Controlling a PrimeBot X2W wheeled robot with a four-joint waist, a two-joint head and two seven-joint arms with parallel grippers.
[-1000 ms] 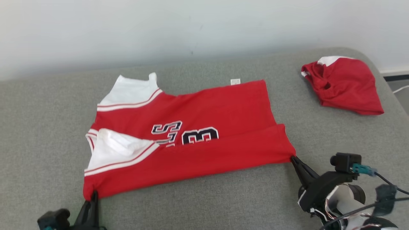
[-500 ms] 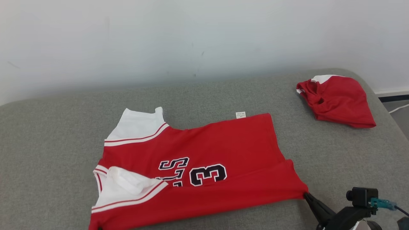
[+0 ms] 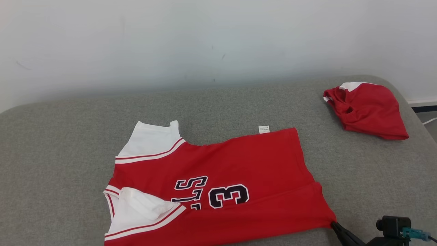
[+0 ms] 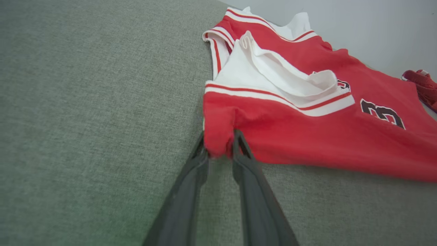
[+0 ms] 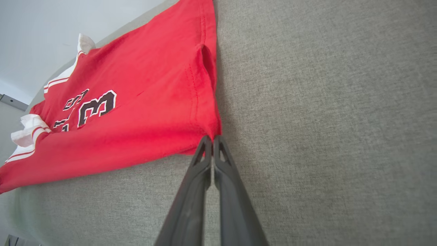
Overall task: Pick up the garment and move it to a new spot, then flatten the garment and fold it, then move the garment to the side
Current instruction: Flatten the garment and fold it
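Note:
The garment, a red jersey with white sleeves and a dark number 3, lies spread on the grey cushion, its near edge folded over the body. In the left wrist view my left gripper pinches the garment's bunched near corner by the sleeve, red cloth filling the narrow gap between its fingers. My right gripper is shut on the hem corner of the garment. In the head view its dark tip meets the lower right corner.
A second crumpled red and white garment lies at the far right of the cushion, also at the left wrist view's right edge. A pale wall runs behind. The cushion's rounded right edge drops off beyond that bundle.
The head camera has tilted up, so the whole picture sits lower, and my grippers have dragged the jersey nearer, so the left gripper has slid below the bottom edge. The jersey's shape and the right gripper's hold look unchanged.

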